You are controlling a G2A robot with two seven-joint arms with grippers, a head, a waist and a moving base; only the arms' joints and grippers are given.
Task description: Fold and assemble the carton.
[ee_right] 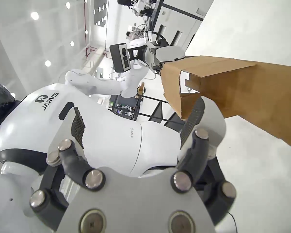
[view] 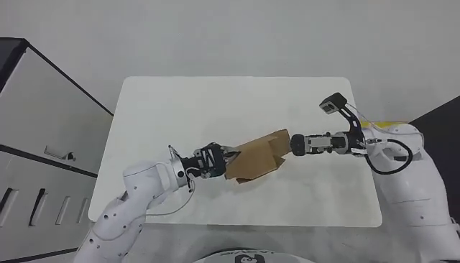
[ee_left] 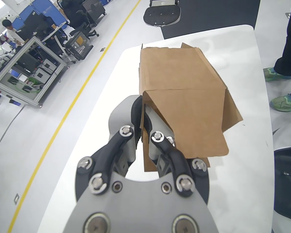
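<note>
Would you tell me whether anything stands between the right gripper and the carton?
Nothing visible does. The open right gripper sits at one end of the carton, and the left gripper is shut on a flap at its opposite end.

Bright, even light from ceiling lamps [ee_right: 34, 15]; shadows soft, faint.

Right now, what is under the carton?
The white table shows under the carton, which the left hand holds by a flap. The patch directly beneath is covered by it, so whether the carton touches the table there cannot be seen.
</note>
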